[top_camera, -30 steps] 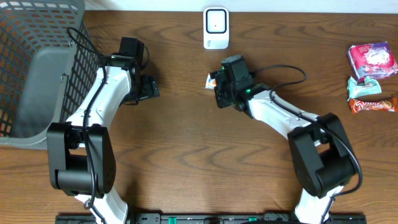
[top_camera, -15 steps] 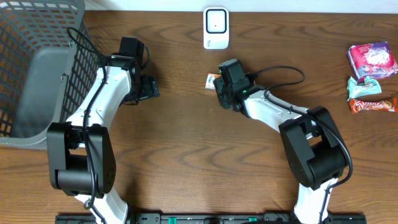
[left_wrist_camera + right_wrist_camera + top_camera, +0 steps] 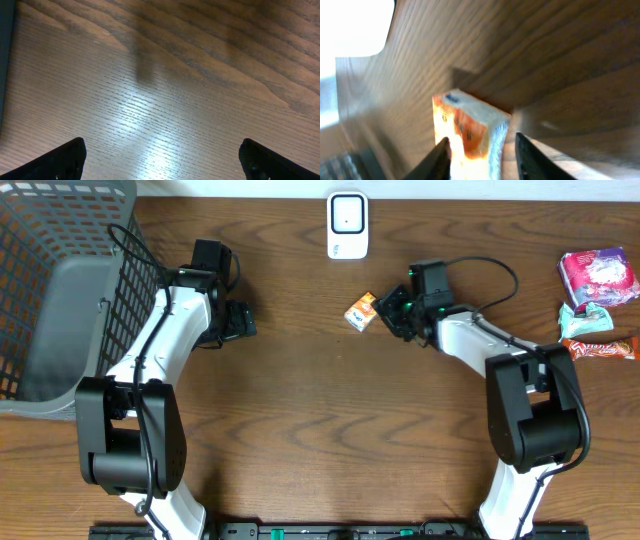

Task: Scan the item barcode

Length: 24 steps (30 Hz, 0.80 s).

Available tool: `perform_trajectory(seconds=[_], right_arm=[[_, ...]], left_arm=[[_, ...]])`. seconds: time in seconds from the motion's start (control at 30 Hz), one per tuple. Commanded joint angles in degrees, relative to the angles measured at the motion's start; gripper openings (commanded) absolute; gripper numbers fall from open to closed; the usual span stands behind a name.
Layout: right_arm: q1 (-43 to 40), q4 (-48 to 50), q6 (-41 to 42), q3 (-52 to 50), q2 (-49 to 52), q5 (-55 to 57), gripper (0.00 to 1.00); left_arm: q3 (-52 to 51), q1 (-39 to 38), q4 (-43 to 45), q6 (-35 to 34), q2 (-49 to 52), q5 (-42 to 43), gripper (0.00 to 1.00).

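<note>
**Overhead and wrist views.** I see the right hand partly open by the orange packet, which sits just beyond its fingertips. The packet is near the white scanner, at about 6 o'clock from it, seen against the table. I cannot tell whether it touches the wood. The left hand is well apart at 9 o'clock from the packet, its fingers spread wide over bare wood. A wire basket stands at the 9 o'clock edge, and wrapped snacks lie at 3 o'clock.
</note>
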Motion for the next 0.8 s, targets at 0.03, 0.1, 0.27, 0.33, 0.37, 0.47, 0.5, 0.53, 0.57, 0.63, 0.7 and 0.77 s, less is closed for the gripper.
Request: perform_trajectory(seconds=[0.03, 0.1, 0.27, 0.33, 0.37, 0.47, 0.5, 0.53, 0.57, 0.63, 0.7, 0.77], right_arm=[[-0.5, -2.78, -13.16, -0.11, -1.22, -8.61, 0.49], [-0.07, -3.98, -14.01, -0.15, -1.22, -8.61, 0.55], [2.14, -4.83, -16.09, -0.17, -1.18, -8.07, 0.65], [3.13, -5.29, -16.15, -0.17, -1.16, -6.25, 0.67], [3.52, -5.53, -16.13, -0.17, -1.16, -5.05, 0.73], [4.04, -5.9, -16.13, -0.17, -1.16, -3.48, 0.99], [4.04, -6.08, -16.13, -0.17, -1.16, -3.48, 0.99], [4.04, -6.29, -16.15, -0.17, -1.16, -3.48, 0.99], [4.04, -6.34, -16.17, -0.17, -1.16, -3.43, 0.99], [3.91, -6.51, -16.17, -0.17, -1.16, -3.23, 0.99], [3.82, -6.51, -16.15, -0.17, -1.18, -3.26, 0.99], [3.82, -6.54, -16.15, -0.17, -1.16, -3.26, 0.99]], left_arm=[[0.46, 0.09, -0.33, 0.57, 0.07, -0.76, 0.98], [0.46, 0.09, -0.33, 0.57, 0.07, -0.76, 0.98], [0.46, 0.09, -0.33, 0.57, 0.07, -0.76, 0.98], [0.46, 0.09, -0.33, 0.57, 0.07, -0.76, 0.98], [0.46, 0.09, -0.33, 0.57, 0.07, -0.76, 0.98], [0.46, 0.09, -0.33, 0.57, 0.07, -0.76, 0.98], [0.46, 0.09, -0.33, 0.57, 0.07, -0.76, 0.98], [0.46, 0.09, -0.33, 0.57, 0.07, -0.76, 0.98], [0.46, 0.09, -0.33, 0.57, 0.07, -0.76, 0.98], [0.46, 0.09, -0.33, 0.57, 0.07, -0.76, 0.98], [0.46, 0.09, -0.33, 0.57, 0.07, -0.76, 0.98], [0.46, 0.09, -0.33, 0.57, 0.07, -0.76, 0.98]])
